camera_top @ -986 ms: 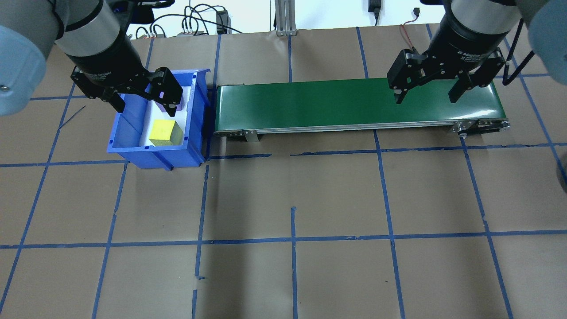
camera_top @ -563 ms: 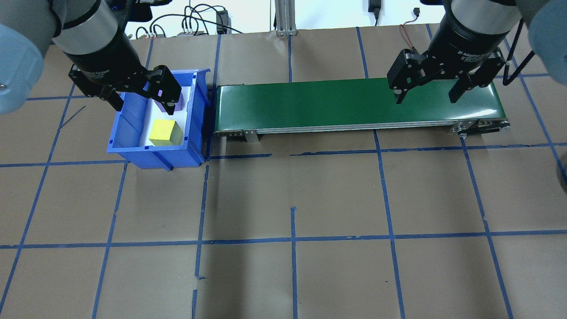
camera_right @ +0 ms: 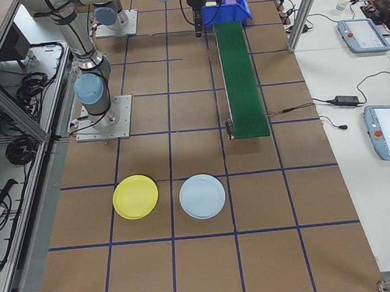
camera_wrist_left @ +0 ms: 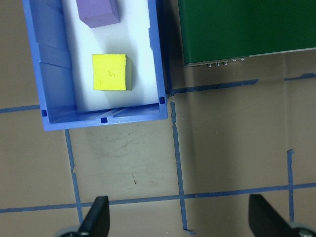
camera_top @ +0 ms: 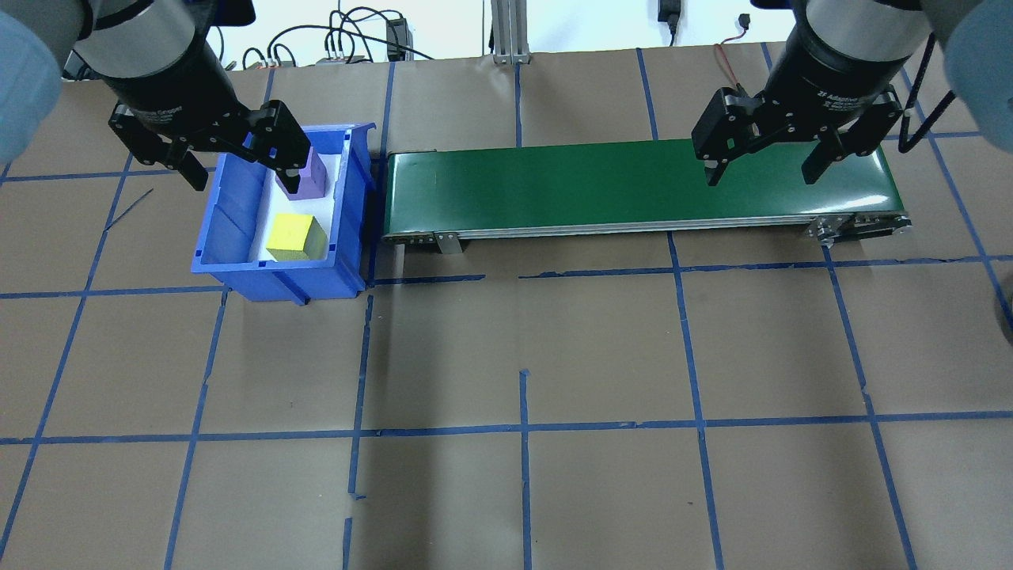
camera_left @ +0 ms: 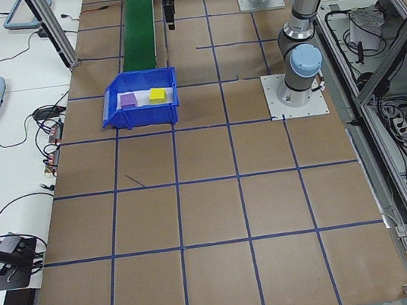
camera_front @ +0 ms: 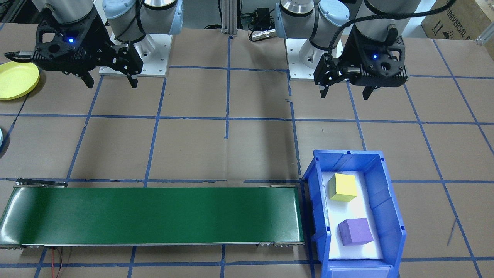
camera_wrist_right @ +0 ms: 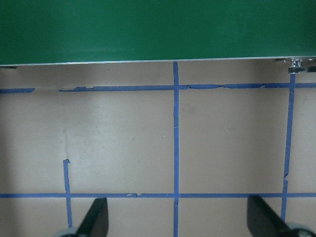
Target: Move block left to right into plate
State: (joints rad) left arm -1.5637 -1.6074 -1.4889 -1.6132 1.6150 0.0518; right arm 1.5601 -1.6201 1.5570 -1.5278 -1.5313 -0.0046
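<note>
A yellow block [camera_top: 294,235] [camera_front: 342,187] [camera_wrist_left: 109,72] and a purple block [camera_top: 307,176] [camera_front: 355,231] [camera_wrist_left: 98,11] lie on white padding in a blue bin [camera_top: 231,273] [camera_front: 389,200] at the left end of the belt. My left gripper [camera_top: 241,174] [camera_front: 344,92] [camera_wrist_left: 177,222] hangs open and empty high over the table in front of the bin. My right gripper [camera_top: 761,176] [camera_front: 112,83] is open and empty above the table in front of the belt. A yellow plate [camera_right: 135,196] [camera_front: 15,79] and a light blue plate [camera_right: 202,196] sit on the table to my right.
A green conveyor belt [camera_top: 633,186] [camera_front: 154,216] [camera_wrist_right: 158,29] runs from the bin toward my right side. Blue tape lines grid the brown table. Cables and a metal post [camera_top: 506,32] stand at the far edge.
My left gripper has drawn up and toward the far left, still open, uncovering more of the purple block. The right arm and both blocks have stayed put.
</note>
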